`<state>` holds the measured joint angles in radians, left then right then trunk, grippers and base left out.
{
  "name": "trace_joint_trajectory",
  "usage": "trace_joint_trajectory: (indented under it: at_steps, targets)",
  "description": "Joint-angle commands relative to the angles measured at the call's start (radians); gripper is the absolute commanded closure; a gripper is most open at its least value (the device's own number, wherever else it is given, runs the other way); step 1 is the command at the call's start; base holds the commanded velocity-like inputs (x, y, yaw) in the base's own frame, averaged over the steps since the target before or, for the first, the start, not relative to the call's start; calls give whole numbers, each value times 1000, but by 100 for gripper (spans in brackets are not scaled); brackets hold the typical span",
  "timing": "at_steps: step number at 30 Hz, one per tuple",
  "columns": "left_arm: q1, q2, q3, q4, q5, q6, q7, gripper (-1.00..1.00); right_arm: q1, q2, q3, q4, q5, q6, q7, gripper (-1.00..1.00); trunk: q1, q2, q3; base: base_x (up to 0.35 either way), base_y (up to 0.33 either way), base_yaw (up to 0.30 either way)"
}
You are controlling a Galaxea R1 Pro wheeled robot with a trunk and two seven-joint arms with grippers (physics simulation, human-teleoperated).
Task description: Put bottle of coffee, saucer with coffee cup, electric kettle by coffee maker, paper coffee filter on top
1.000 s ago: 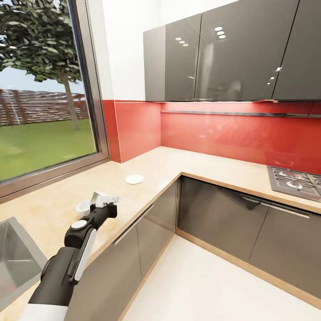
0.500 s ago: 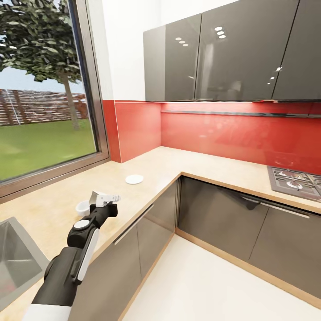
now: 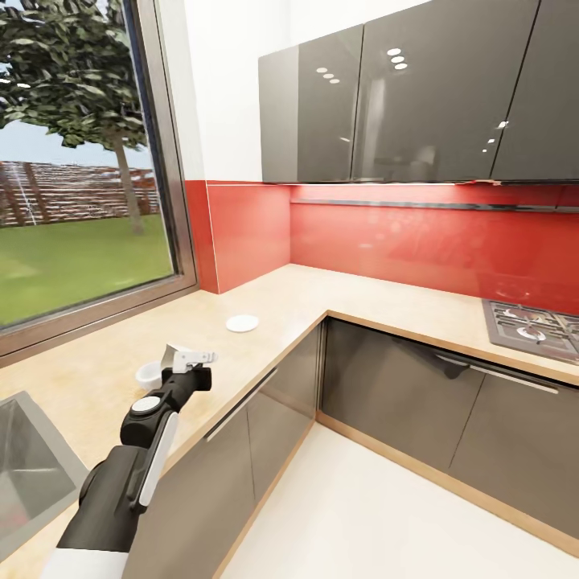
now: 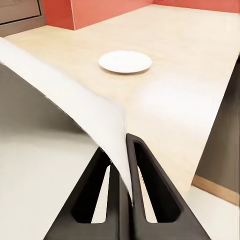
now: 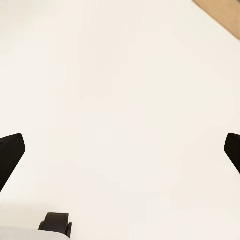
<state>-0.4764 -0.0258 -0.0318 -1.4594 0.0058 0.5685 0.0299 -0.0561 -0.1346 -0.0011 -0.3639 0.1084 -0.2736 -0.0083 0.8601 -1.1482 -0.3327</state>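
Left gripper [image 4: 121, 192] clamped on the paper filter [image 4: 65, 100]; saucer [image 4: 125, 62] lies well beyond

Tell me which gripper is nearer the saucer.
Left. The left gripper hangs over the countertop a short way from the saucer, pinching a paper filter; the right gripper faces the floor.

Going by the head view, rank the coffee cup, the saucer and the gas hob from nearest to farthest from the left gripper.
1. Coffee cup: on the countertop right beside the left gripper, on its window side.
2. Saucer: farther along the countertop, toward the red corner.
3. Gas hob: far right, across the corner.
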Motion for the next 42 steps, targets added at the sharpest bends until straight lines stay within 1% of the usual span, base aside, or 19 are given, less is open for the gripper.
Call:
trace_joint_trajectory:
  at_steps: [1,2,4,6,7,8,9,14,20,23,24,26,27,30,35,37,40,42]
  targets:
    - [-1,0,-1,-1,-3,5,-6,100,-1,0,0,0,8,-3,-1,-100,0,-1,-1,0,0,0]
    - [-1,0,-2,-1,-3,5,-39,100,-1,0,0,1,8,-3,-1,-100,0,-1,-1,0,0,0]
    - [-1,2,-2,-2,-3,5,-151,100,-1,0,0,0,8,-3,-1,-100,0,-1,-1,0,0,0]
    - [-1,3,-1,-2,-3,5,-211,100,-1,0,0,1,9,-3,-1,-100,0,-1,-1,0,0,0]
    - [-1,4,0,-2,-3,5,-263,100,-1,0,0,1,8,-3,-1,-100,0,-1,-1,0,0,0]
    - [-1,5,0,-1,-3,5,-286,100,-1,0,0,1,8,-3,-1,-100,0,-1,-1,0,0,0]
    - [-1,7,1,-1,-3,5,-338,100,-1,0,0,0,8,-3,-1,-100,0,-1,-1,0,0,0]
    - [-1,8,2,0,-3,5,-400,100,-1,0,0,0,8,-3,-1,-100,0,-1,-1,0,0,0]
    - [-1,10,4,3,-3,4,-441,100,-1,0,0,1,8,-3,-1,-100,0,-1,-1,0,0,0]
    - [-1,11,5,6,-4,3,-477,100,-1,0,0,0,8,-3,-1,-100,0,-1,-1,0,0,0]
    - [-1,11,10,8,-5,3,-494,100,-1,0,0,1,8,-3,-1,-100,0,-1,-1,0,0,0]
    - [-1,12,29,10,-6,2,-526,100,-1,0,0,1,8,-3,-1,-100,0,-1,-1,0,0,0]
    - [-1,13,46,11,-6,2,-548,100,-1,0,0,1,9,-3,-1,-100,0,-1,-1,0,0,0]
    - [-1,13,69,12,-6,2,-590,100,-1,0,0,1,8,-3,-1,-100,0,-1,-1,0,0,0]
    - [-1,13,79,13,-7,1,-636,100,-1,-1,0,1,8,-3,0,-100,0,-1,-1,0,0,0]
    - [-1,14,80,13,-7,1,-642,100,-1,-1,0,2,8,-3,1,-100,0,-1,-1,0,0,0]
    - [-1,24,81,13,-5,1,-654,100,-1,-2,0,2,8,-3,2,-100,0,-1,-1,0,0,0]
    - [-1,28,82,13,-6,1,-677,100,-1,-2,1,2,8,-3,3,-100,0,-1,-1,0,0,0]
